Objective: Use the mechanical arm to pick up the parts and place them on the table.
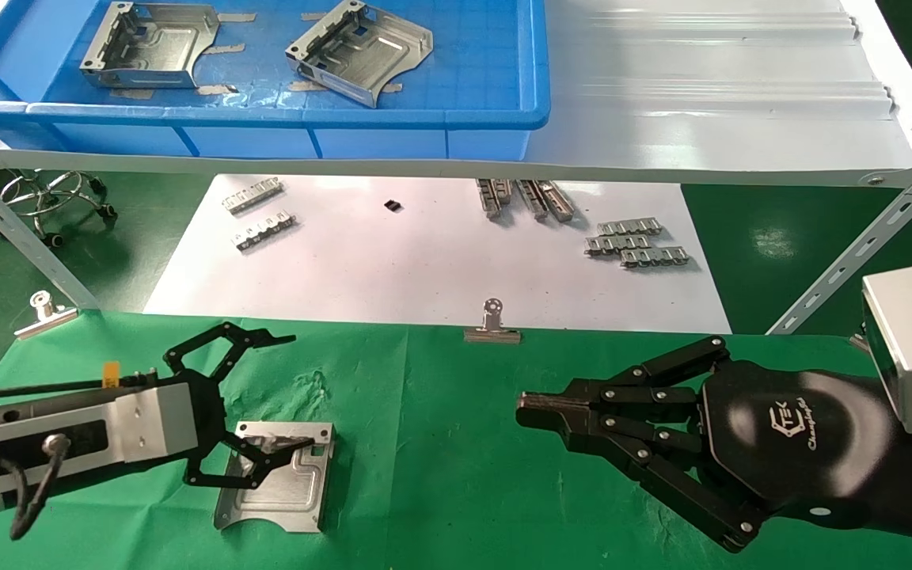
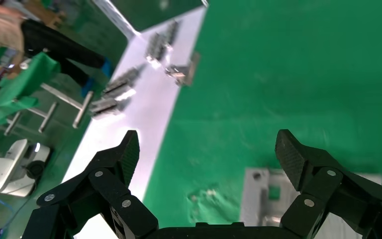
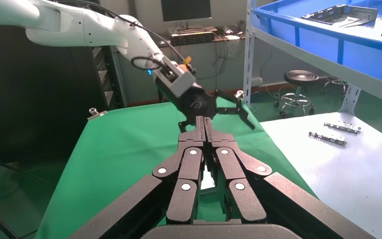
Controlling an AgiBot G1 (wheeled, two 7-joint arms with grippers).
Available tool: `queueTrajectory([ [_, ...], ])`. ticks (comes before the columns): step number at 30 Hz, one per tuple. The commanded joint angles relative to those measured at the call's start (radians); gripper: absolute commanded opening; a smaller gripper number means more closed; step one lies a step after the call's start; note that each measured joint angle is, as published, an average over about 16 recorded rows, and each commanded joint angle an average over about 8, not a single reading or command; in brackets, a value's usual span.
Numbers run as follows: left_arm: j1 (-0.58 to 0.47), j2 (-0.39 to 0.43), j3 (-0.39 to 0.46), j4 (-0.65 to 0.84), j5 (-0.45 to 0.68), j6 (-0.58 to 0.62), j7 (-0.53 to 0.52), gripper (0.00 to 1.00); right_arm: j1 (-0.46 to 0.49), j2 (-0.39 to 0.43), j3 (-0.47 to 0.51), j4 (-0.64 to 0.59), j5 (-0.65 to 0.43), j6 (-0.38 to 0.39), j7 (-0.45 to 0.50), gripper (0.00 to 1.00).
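Observation:
One silvery bracket [image 1: 282,487] lies flat on the green-cloth table [image 1: 440,443] at the front left. My left gripper [image 1: 305,388] is open and empty, and its lower finger stands over the bracket's far edge. In the left wrist view the open gripper [image 2: 209,149] has green cloth between its jaws and the bracket [image 2: 263,199] under one finger. My right gripper [image 1: 523,404] is shut and empty, high over the cloth at the right; its own view shows its closed fingertips [image 3: 204,122]. Two more brackets [image 1: 151,47] [image 1: 361,51] lie in the blue bin [image 1: 266,115].
The blue bin sits on a white ribbed shelf [image 1: 709,95] above the table's back, held by slanted metal struts [image 1: 844,269]. A white sheet [image 1: 424,253] behind the cloth carries small toothed strips [image 1: 636,244]. Binder clips [image 1: 492,324] edge the cloth.

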Motion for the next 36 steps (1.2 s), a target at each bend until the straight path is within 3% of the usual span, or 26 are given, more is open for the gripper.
queueTrajectory([
  [1, 0.008, 0.000, -0.013, 0.001, -0.033, 0.006, -0.001, 1.00, 0.000, 0.000, 0.000, 0.000, 0.000, 0.000, 0.000, 0.00],
  [7, 0.026, 0.010, -0.054, 0.033, -0.165, 0.053, -0.055, 1.00, 0.000, 0.000, 0.000, 0.000, 0.000, 0.000, 0.000, 0.00],
  [9, 0.027, 0.011, -0.065, 0.045, -0.203, 0.071, -0.078, 1.00, 0.000, 0.000, 0.000, 0.000, 0.000, 0.000, 0.000, 0.06],
  [11, 0.026, 0.011, -0.075, 0.054, -0.233, 0.086, -0.099, 1.00, 0.000, 0.000, 0.000, 0.000, 0.000, 0.000, 0.000, 0.22],
  [15, 0.029, 0.012, -0.093, 0.054, -0.255, 0.106, -0.139, 1.00, 0.000, 0.000, 0.000, 0.000, 0.000, 0.000, 0.000, 0.72],
  [18, 0.033, 0.013, -0.109, 0.043, -0.247, 0.122, -0.167, 1.00, 0.000, 0.000, 0.000, 0.000, 0.000, 0.000, 0.000, 0.97],
  [36, 0.042, 0.016, -0.221, -0.026, -0.176, 0.246, -0.371, 1.00, 0.000, 0.000, 0.000, 0.000, 0.000, 0.000, 0.000, 1.00],
])
